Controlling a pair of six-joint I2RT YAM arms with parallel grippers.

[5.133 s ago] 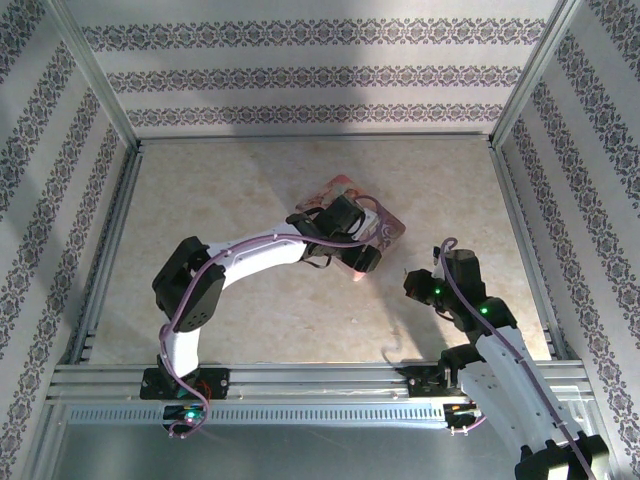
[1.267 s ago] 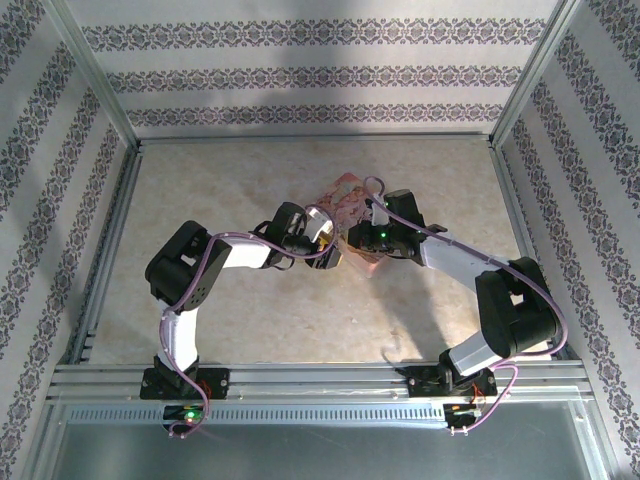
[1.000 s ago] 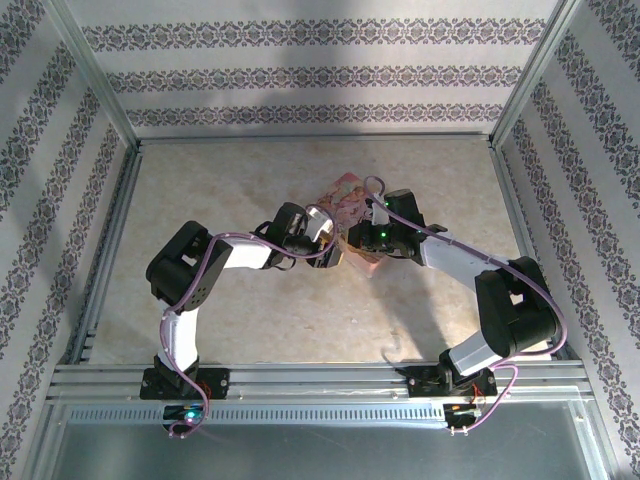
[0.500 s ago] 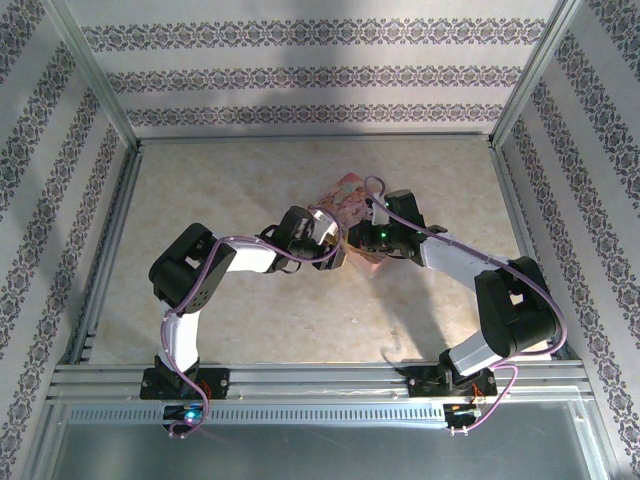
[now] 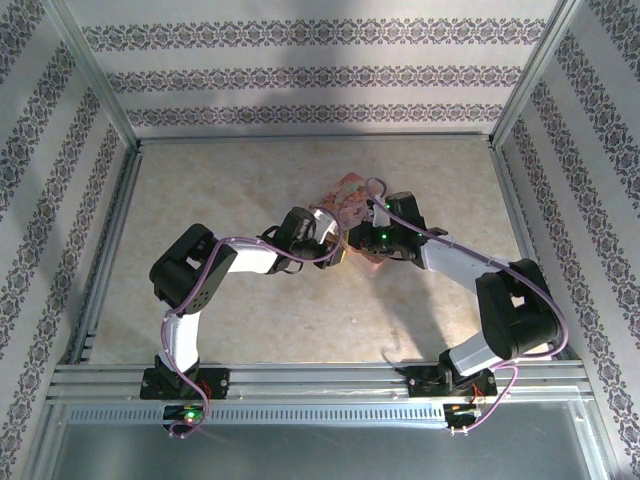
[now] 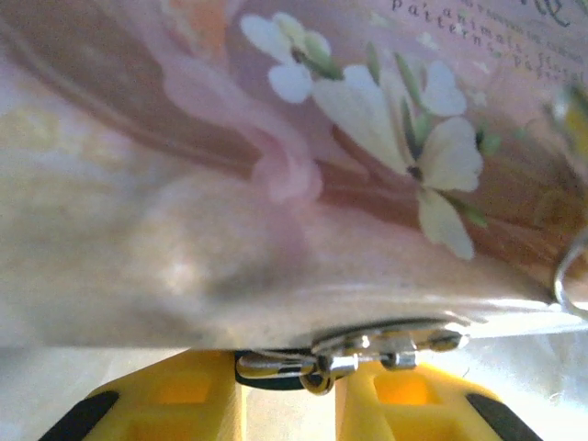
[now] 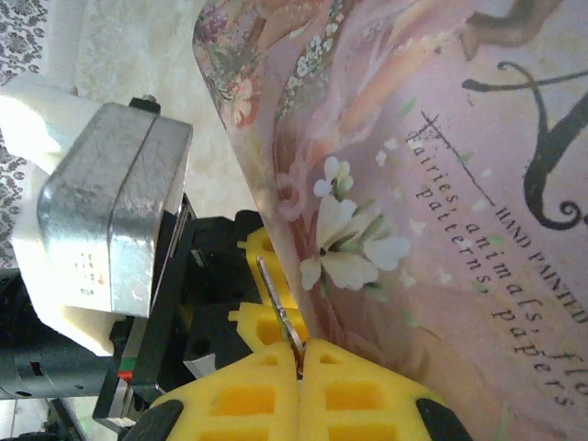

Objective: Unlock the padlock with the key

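From above, the left gripper [image 5: 338, 254] has edged right to the tin's [image 5: 346, 190] near edge, facing the right gripper [image 5: 359, 245]. Left wrist: its jaws have narrowed round the silvery padlock [image 6: 372, 344]; whether they grip yet, I cannot tell. Right wrist: jaws pinch the key [image 7: 278, 308], seemingly ready to insert.

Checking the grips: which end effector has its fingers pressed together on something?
The right end effector: its yellow fingers meet, pinching a thin metal strip. The left end effector shows a gap between its fingers, at the metal clasp of the pink tin.
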